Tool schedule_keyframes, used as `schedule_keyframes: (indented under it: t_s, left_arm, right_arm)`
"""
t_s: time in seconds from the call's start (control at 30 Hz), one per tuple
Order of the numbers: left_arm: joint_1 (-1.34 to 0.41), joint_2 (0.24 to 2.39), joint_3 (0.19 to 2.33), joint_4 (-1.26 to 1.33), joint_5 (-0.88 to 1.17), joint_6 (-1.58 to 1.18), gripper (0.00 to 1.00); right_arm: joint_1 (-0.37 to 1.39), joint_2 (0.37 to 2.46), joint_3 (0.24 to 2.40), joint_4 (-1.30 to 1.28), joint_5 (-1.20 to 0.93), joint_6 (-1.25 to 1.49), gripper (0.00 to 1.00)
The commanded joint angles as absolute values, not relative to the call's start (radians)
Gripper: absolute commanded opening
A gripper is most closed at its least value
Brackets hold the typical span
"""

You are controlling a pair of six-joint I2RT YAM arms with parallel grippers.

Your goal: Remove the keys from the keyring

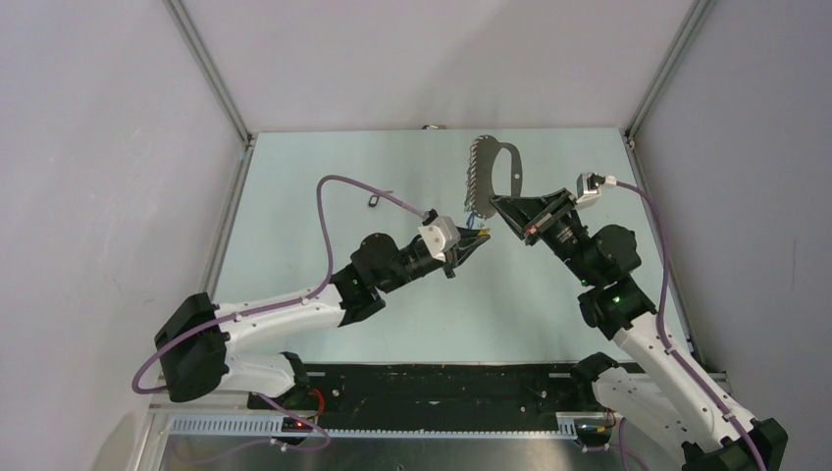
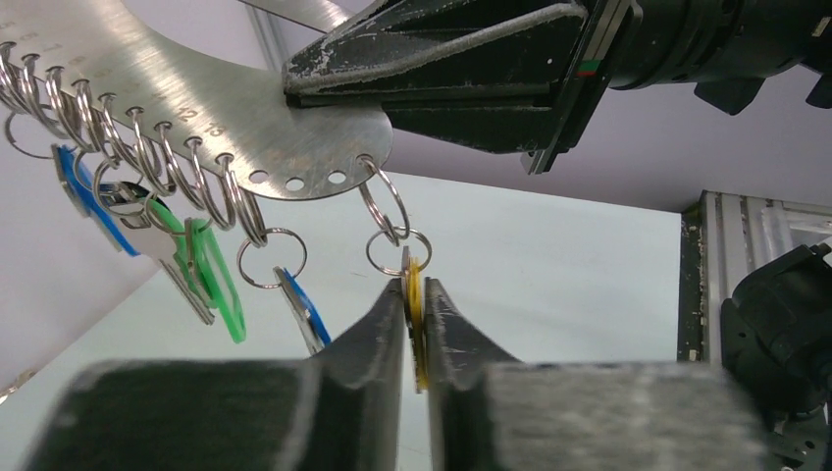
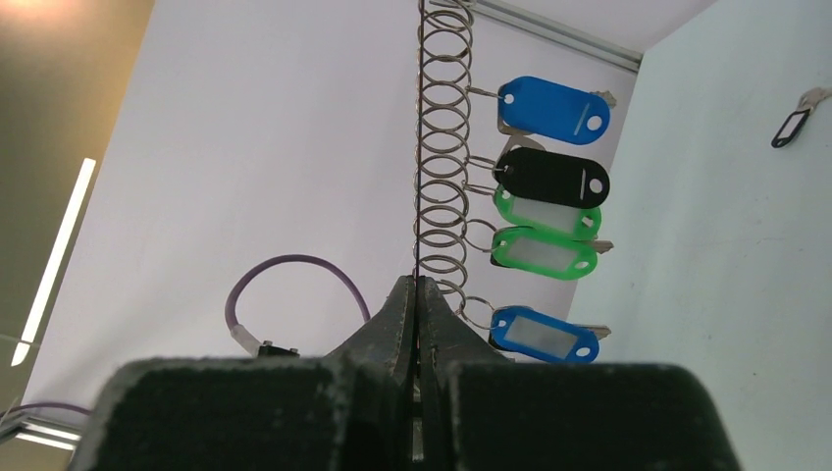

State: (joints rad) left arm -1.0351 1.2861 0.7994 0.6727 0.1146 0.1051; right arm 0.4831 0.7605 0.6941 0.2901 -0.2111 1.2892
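Keyring (image 1: 478,182) long axis 12–6, clamped in right end effector (image 3: 416,285). Left end effector (image 2: 414,289) pinches yellow key (image 2: 417,270), which hangs toward 6, edge-on in left wrist view.

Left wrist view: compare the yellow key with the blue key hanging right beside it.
The yellow key is pinched in the left hand; the blue key hangs free. The yellow key hangs from the end ring, past a few empty holes; the blue key hangs from the crowded row. Both dangle on split rings from the metal keyring, which the right hand clamps.
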Motion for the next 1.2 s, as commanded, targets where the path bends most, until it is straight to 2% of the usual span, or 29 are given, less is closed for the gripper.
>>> schedule_keyframes:
  t_s: [0.0,0.03,0.07,0.3,0.33,0.37,0.4,0.47,0.5,0.67,0.77,1.0,1.17]
  left_arm:
    - [-1.032,1.291,0.846,0.716,0.126,0.096,0.09]
    - [-1.031,1.292,0.846,0.716,0.124,0.095,0.02]
    - [-1.031,1.292,0.844,0.716,0.122,0.090,0.01]
    - [-1.031,1.261,0.841,0.616,0.097,-0.048,0.00]
    - [-1.031,1.247,0.851,0.585,0.084,-0.091,0.00]
    - [-1.031,1.240,0.859,0.496,0.074,-0.125,0.00]
    - [-1.031,1.224,0.884,0.440,0.043,-0.142,0.00]
    - [-1.031,1.201,0.947,0.230,-0.020,-0.184,0.00]
    - [-1.031,1.198,0.975,0.057,-0.037,-0.190,0.00]
    - [-1.032,1.265,1.248,-0.588,-0.119,-0.078,0.00]
    - [-1.033,1.305,1.372,-0.816,-0.203,0.066,0.00]
    - [-1.074,1.297,1.465,-0.874,-0.506,0.292,0.00]
    - [-1.156,1.319,1.375,-0.778,-0.785,0.558,0.00]
  right_arm:
    - [0.489,0.739,0.699,0.380,-0.183,1.293,0.00]
    - [0.489,0.737,0.697,0.377,-0.181,1.290,0.00]
    - [0.488,0.731,0.696,0.375,-0.178,1.288,0.00]
    - [0.435,0.665,0.663,0.249,-0.112,1.264,0.01]
    - [0.429,0.653,0.660,0.208,-0.096,1.257,0.20]
    - [0.418,0.647,0.655,0.187,-0.092,1.250,0.34]
    - [0.412,0.636,0.654,0.141,-0.087,1.226,0.58]
    - [0.392,0.617,0.652,0.062,-0.082,1.177,0.76]
    - [0.378,0.609,0.651,0.037,-0.079,1.152,0.78]
    - [0.355,0.526,0.632,-0.119,-0.048,0.833,0.81]
    - [0.354,0.485,0.613,-0.133,-0.047,0.648,0.81]
    - [0.359,0.473,0.497,0.123,-0.301,0.435,0.75]
    - [0.387,0.532,0.482,0.265,-0.434,0.294,0.72]
